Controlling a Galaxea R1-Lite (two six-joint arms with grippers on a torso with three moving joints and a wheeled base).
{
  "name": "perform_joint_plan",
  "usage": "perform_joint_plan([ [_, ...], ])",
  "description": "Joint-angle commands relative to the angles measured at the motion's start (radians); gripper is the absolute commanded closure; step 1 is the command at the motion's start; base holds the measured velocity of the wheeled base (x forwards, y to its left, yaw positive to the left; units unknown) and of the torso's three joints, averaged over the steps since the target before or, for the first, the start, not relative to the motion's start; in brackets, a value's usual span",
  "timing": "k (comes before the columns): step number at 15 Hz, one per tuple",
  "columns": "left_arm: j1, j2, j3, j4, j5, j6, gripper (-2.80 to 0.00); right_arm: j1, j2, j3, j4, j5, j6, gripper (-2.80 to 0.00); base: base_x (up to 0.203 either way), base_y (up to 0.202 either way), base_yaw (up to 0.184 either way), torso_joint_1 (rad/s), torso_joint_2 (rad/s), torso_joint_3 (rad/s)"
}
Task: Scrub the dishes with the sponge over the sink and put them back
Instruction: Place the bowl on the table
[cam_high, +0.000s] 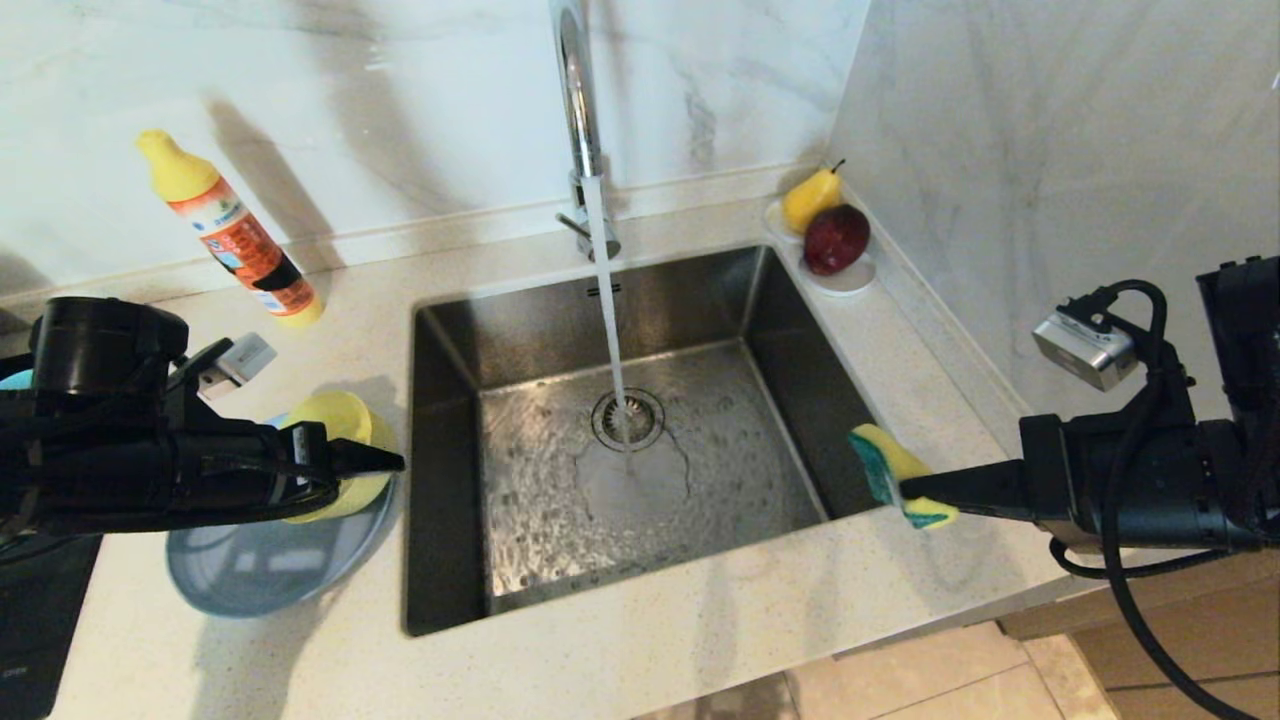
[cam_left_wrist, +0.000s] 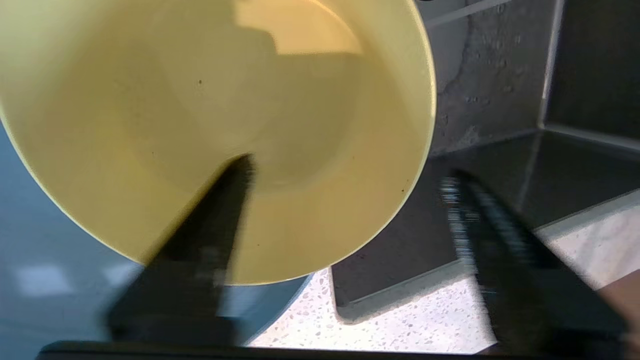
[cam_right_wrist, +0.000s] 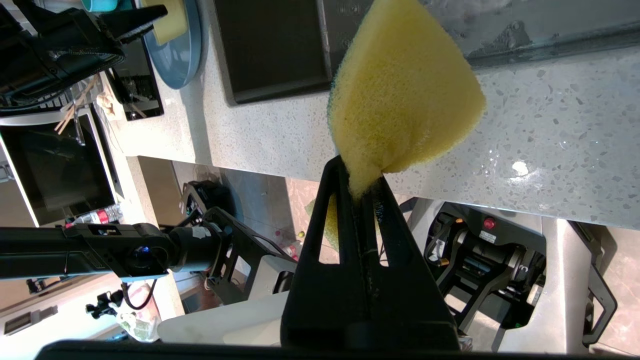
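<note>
I have the left gripper at the yellow-green bowl, which sits on the grey-blue plate left of the sink. Its fingers stand apart, one inside the bowl and one outside the rim, not yet tight on it. I judge I must close firmly on the wall before lifting, or the bowl slips. The right gripper is clamped on the sponge at the sink's right edge, waiting. Water runs from the tap.
</note>
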Motion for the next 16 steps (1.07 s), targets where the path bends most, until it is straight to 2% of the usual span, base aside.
perform_joint_plan([
  [1,0.0,0.001,0.003,0.0,-0.002,-0.002,0.0,0.001,-0.002,0.0,0.001,0.003,0.003,0.0,0.0,0.0,0.0,0.0,0.0,0.0],
  [11,0.002,-0.025,0.002,0.002,0.002,-0.003,0.0,0.001,-0.003,0.0,0.002,0.003,0.005,0.0,0.0,0.0,0.0,0.0,0.0,0.0],
  [14,0.013,-0.056,-0.038,0.022,0.006,-0.004,0.0,0.001,0.0,0.0,0.002,0.003,0.005,0.0,0.0,0.0,0.0,0.0,0.0,0.0],
  [16,0.015,-0.091,-0.102,0.091,0.007,-0.006,0.0,0.001,0.003,0.002,0.002,0.003,0.005,0.0,0.0,0.0,0.0,0.0,0.0,0.0],
])
